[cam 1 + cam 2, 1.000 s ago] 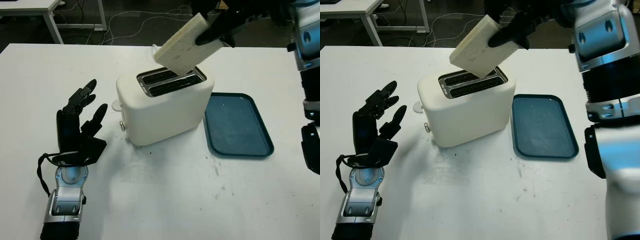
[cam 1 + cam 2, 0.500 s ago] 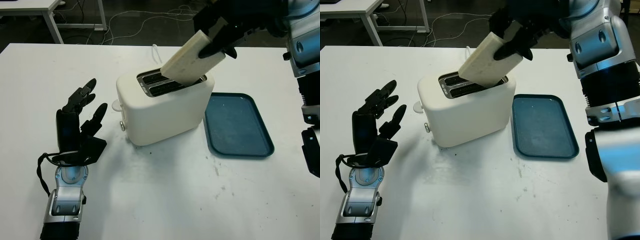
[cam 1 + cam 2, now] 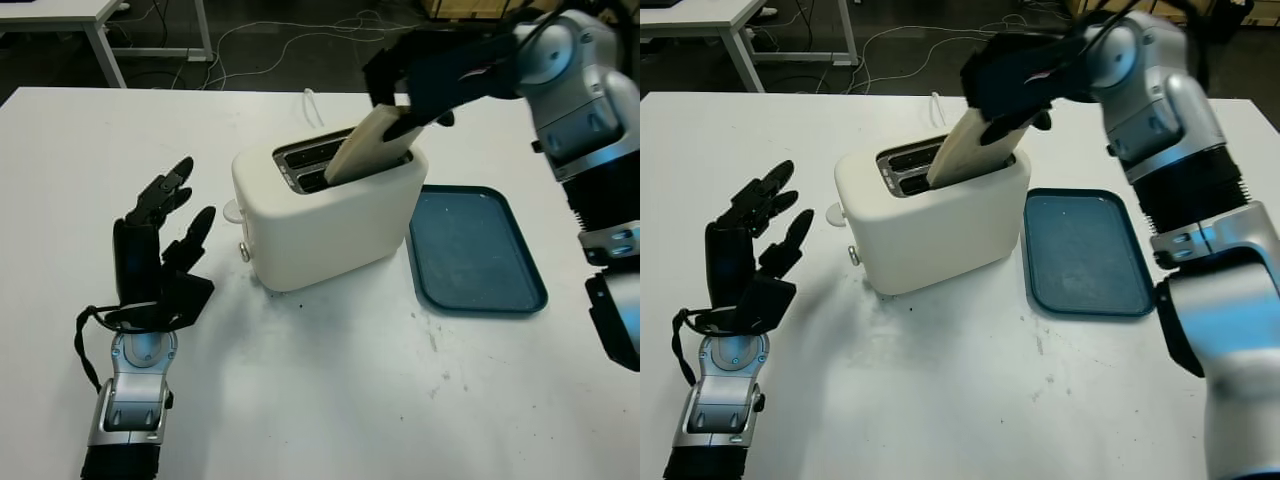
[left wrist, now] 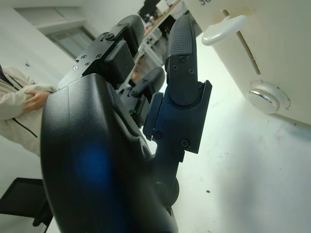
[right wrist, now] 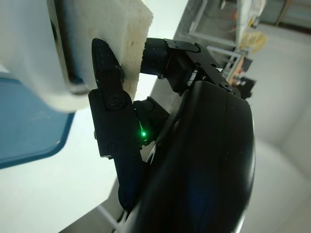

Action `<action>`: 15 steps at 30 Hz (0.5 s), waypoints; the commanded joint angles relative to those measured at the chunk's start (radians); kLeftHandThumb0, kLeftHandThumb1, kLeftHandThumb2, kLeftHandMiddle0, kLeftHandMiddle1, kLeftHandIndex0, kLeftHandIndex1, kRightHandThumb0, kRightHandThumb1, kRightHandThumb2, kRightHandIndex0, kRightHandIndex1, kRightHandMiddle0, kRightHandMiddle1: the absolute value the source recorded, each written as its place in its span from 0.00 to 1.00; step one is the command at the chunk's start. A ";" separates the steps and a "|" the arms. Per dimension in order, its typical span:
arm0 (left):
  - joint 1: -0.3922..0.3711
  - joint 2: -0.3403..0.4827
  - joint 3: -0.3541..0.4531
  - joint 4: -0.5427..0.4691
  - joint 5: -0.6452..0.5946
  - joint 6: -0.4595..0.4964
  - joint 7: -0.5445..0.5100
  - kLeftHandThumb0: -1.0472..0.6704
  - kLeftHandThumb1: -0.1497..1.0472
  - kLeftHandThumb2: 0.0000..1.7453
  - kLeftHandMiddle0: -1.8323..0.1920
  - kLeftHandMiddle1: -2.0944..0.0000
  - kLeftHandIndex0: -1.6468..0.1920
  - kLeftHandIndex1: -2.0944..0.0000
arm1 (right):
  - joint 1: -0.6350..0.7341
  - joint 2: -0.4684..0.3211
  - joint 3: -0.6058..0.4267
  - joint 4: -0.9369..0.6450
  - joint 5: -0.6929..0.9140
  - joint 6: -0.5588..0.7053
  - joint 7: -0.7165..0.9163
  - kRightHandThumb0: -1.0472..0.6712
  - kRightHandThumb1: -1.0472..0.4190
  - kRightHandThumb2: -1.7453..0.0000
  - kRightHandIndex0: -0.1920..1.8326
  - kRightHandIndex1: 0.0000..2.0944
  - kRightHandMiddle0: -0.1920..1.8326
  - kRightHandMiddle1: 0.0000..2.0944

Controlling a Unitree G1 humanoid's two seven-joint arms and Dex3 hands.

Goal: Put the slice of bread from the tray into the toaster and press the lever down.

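A cream toaster (image 3: 330, 220) stands mid-table with two slots on top. A pale bread slice (image 3: 365, 145) leans tilted with its lower end inside the nearer slot. My right hand (image 3: 415, 95) is shut on the slice's upper end, above the toaster's right side; the right wrist view has the fingers (image 5: 109, 97) pinching the bread slice (image 5: 104, 29) at the slot. The toaster's lever (image 3: 231, 211) sticks out on its left end, up. My left hand (image 3: 160, 250) is open, held upright left of the toaster, near the lever (image 4: 223, 30).
A dark blue tray (image 3: 475, 250) lies right of the toaster with nothing on it. A white cable runs off behind the toaster. The table's far edge is just behind; a person's sleeve (image 4: 19, 104) shows in the left wrist view.
My right hand has lowered the bread slice from above the toaster down into the nearer slot. The left hand has not moved.
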 commanded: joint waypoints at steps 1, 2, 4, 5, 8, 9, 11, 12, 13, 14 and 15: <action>0.004 -0.009 -0.005 -0.001 0.009 0.005 0.012 0.25 0.89 0.14 0.60 0.81 0.55 1.00 | -0.002 0.022 0.012 -0.020 -0.013 -0.008 -0.004 0.37 0.09 0.92 0.64 0.83 0.50 0.83; 0.004 -0.010 -0.006 0.000 0.009 0.003 0.014 0.25 0.89 0.14 0.60 0.81 0.55 1.00 | -0.005 0.031 0.015 -0.022 -0.017 -0.011 -0.001 0.38 0.09 0.93 0.63 0.83 0.50 0.83; 0.006 -0.008 -0.009 -0.002 0.009 0.002 0.011 0.25 0.89 0.14 0.60 0.81 0.55 1.00 | -0.013 0.053 0.020 -0.024 -0.018 -0.012 0.003 0.38 0.09 0.93 0.63 0.83 0.51 0.83; 0.006 -0.006 -0.009 -0.001 0.008 0.001 0.010 0.25 0.89 0.14 0.60 0.81 0.55 1.00 | -0.014 0.064 0.022 -0.026 -0.018 -0.017 -0.001 0.37 0.09 0.94 0.64 0.83 0.52 0.83; 0.008 -0.007 -0.010 0.000 0.000 -0.002 0.009 0.24 0.89 0.14 0.61 0.81 0.55 1.00 | -0.016 0.092 0.020 -0.031 -0.017 -0.020 -0.012 0.35 0.09 0.95 0.64 0.83 0.53 0.83; 0.009 -0.007 -0.010 0.001 -0.002 -0.005 0.008 0.25 0.89 0.14 0.61 0.81 0.55 1.00 | -0.017 0.100 0.021 -0.034 -0.019 -0.018 -0.014 0.34 0.09 0.95 0.64 0.83 0.53 0.83; 0.009 -0.006 -0.010 0.005 -0.007 -0.010 0.005 0.25 0.89 0.14 0.61 0.81 0.55 1.00 | -0.018 0.114 0.022 -0.037 -0.025 -0.021 -0.022 0.32 0.09 0.96 0.62 0.83 0.52 0.83; 0.010 -0.008 -0.010 0.005 -0.010 -0.009 0.005 0.25 0.89 0.14 0.61 0.81 0.55 1.00 | -0.019 0.119 0.023 -0.039 -0.030 -0.021 -0.024 0.31 0.09 0.97 0.59 0.83 0.49 0.83; 0.010 -0.007 -0.011 0.004 -0.009 -0.008 0.005 0.25 0.89 0.14 0.61 0.81 0.55 1.00 | -0.021 0.123 0.023 -0.040 -0.035 -0.021 -0.027 0.31 0.09 0.98 0.57 0.83 0.48 0.83; 0.012 -0.007 -0.011 0.002 -0.009 -0.005 0.003 0.25 0.89 0.14 0.61 0.80 0.55 1.00 | -0.023 0.126 0.023 -0.041 -0.039 -0.019 -0.028 0.31 0.09 0.99 0.53 0.81 0.45 0.80; 0.013 -0.006 -0.010 0.003 -0.010 -0.005 0.003 0.25 0.89 0.14 0.61 0.80 0.55 1.00 | -0.024 0.127 0.023 -0.042 -0.042 -0.018 -0.030 0.30 0.09 0.99 0.51 0.80 0.43 0.76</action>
